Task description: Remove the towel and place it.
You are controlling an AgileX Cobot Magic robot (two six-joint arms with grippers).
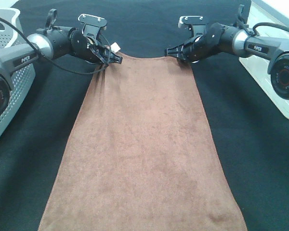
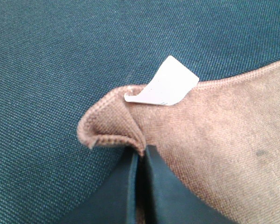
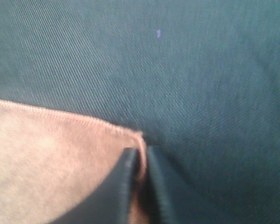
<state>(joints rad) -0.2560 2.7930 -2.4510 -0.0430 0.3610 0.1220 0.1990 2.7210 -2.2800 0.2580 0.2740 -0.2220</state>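
Note:
The brown towel (image 1: 144,144) lies spread flat on the black table cloth (image 1: 250,144), running from the far middle to the near edge of the exterior high view. My left gripper (image 1: 114,60) is shut on its far left corner, beside the small white tag (image 1: 116,47). In the left wrist view the fingers (image 2: 142,151) pinch the folded hem of the towel (image 2: 224,130) under the tag (image 2: 163,84). My right gripper (image 1: 171,50) is at the far right corner. The right wrist view shows its fingers (image 3: 142,154) close together with the towel's (image 3: 51,149) hem between them.
A white perforated basket (image 1: 9,72) stands at the left edge behind the left arm. A white tray-like surface (image 1: 265,72) lies at the right edge under the right arm. Black cloth borders the towel on both sides.

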